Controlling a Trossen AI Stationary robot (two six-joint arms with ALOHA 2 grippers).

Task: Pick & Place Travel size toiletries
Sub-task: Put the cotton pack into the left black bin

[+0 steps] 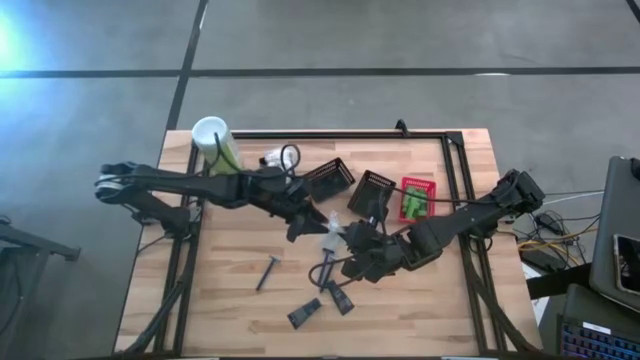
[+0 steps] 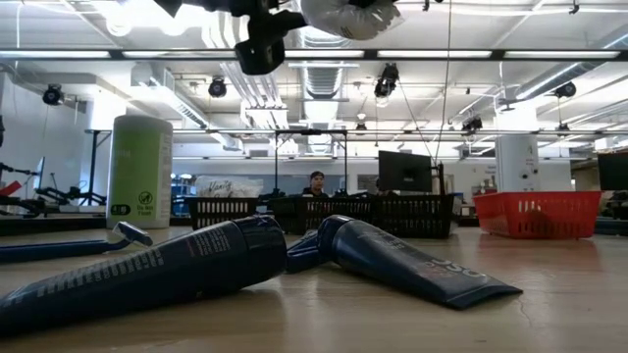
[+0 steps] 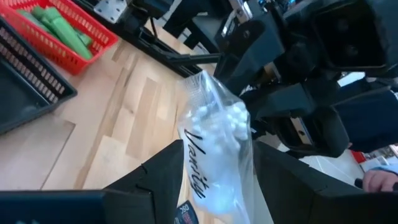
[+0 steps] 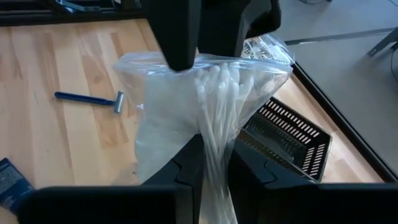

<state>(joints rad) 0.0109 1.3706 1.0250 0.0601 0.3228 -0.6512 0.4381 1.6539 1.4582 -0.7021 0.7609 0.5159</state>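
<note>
Both my arms reach in over the table centre. My left gripper and right gripper meet there, the right pinching a clear bag, the left open around it.

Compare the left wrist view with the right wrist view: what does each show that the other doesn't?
Only the left wrist view shows the red basket with green tubes in it, and the print on the clear packet.

Only the right wrist view shows the blue razor lying on the wooden table, and that the packet holds cotton swabs.

Both show that same packet between the two arms, pinched by the right hand with the left hand open around it, plus a black slotted basket.
</note>
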